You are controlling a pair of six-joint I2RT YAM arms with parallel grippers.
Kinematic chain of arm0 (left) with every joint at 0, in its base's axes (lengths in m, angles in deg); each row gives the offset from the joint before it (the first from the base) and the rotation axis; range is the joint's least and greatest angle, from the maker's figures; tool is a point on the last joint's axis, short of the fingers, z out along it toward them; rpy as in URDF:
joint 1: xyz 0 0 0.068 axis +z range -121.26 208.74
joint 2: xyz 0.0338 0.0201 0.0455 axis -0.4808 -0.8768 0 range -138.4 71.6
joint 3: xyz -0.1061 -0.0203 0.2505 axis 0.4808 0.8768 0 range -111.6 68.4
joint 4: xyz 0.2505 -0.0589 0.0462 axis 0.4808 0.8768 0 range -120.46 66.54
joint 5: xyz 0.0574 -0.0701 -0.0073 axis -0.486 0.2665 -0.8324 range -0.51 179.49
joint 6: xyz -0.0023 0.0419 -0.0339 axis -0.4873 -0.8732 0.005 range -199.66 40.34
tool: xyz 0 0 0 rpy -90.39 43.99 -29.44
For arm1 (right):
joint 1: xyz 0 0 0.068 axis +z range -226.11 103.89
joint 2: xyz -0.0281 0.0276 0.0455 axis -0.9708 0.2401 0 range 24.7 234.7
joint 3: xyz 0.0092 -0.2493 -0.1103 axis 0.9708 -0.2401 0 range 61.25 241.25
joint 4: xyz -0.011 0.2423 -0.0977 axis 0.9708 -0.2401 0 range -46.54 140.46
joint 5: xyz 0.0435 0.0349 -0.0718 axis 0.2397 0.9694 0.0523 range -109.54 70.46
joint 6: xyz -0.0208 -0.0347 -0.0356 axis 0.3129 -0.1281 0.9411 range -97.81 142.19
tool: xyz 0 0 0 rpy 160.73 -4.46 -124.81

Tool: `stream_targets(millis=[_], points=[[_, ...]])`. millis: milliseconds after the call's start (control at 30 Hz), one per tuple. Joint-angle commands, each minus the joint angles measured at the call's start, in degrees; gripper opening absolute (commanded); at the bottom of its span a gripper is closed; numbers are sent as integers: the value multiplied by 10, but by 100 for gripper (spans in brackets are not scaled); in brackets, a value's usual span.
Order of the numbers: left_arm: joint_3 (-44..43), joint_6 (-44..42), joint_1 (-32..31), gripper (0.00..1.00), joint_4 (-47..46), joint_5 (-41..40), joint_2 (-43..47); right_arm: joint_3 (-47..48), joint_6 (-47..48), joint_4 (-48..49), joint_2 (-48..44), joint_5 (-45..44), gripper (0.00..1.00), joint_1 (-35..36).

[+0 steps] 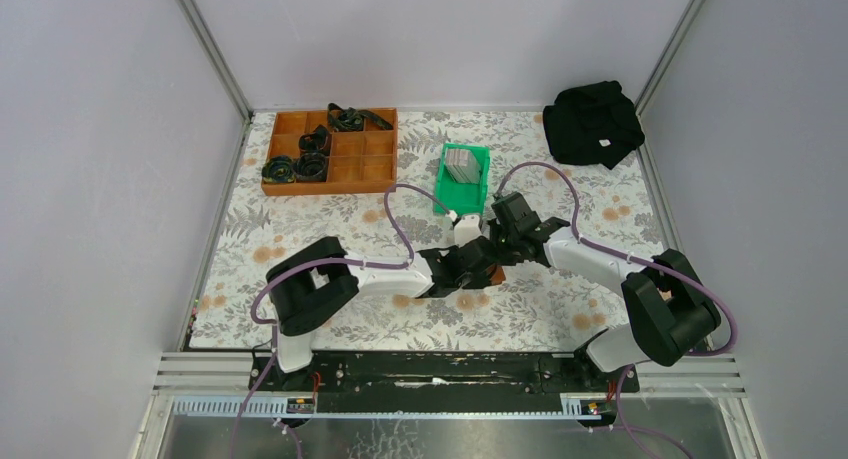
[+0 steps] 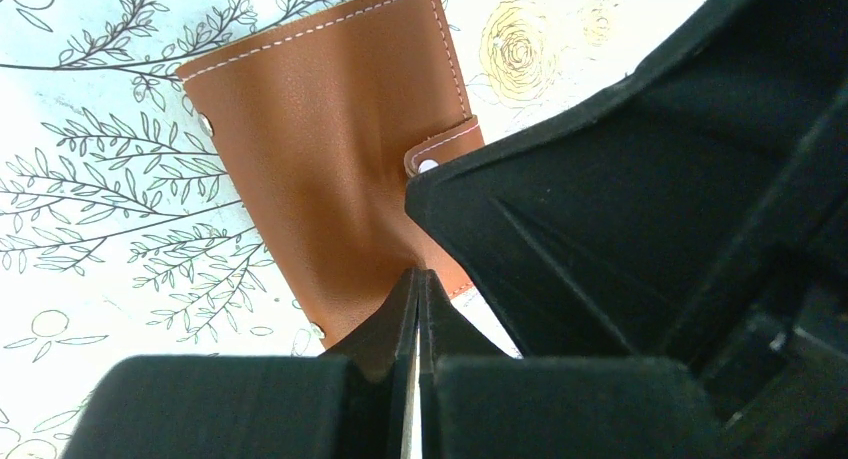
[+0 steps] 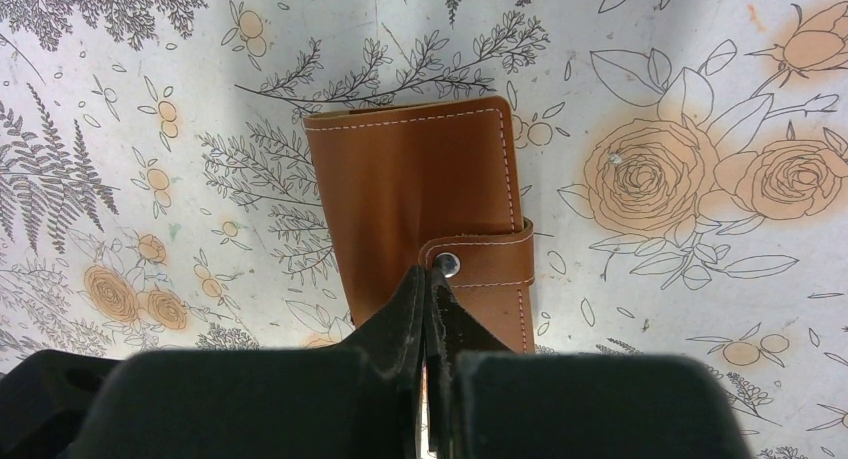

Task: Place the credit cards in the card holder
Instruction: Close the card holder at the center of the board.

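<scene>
We see both arms' fingers clenched, nothing visible between them. The card holder (image 3: 420, 189) lies closed on the floral surface (image 3: 700, 69), mid-frame in the top view, its long axis running up both wrist frames. The right gripper (image 3: 430, 274) sits at the snap tab (image 3: 490, 261), the left gripper (image 2: 418, 279) at the holder's near edge; the credit cards (image 1: 462, 165) sit well apart in the green bin (image 1: 443, 189), upper centre

Floral-patterned bench (image 1: 250, 234) carries: brown wooden compartment tray (image 1: 330, 151), green plastic bin (image 1: 445, 184), black fabric bundle (image 1: 593, 122), brown leather card holder (image 3: 410, 189).
</scene>
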Motion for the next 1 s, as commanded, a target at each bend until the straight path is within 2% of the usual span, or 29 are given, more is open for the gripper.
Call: stream_targets(millis=[0,700,967], points=[[35,-3,6,0,70,5,-28,9,-9,6,-5,20,0,14],[56,0,7,0,68,8,-20,20,-4,29,23,-9,0,10],[60,4,6,0,69,9,-23,12,-12,38,23,3,0,-15]])
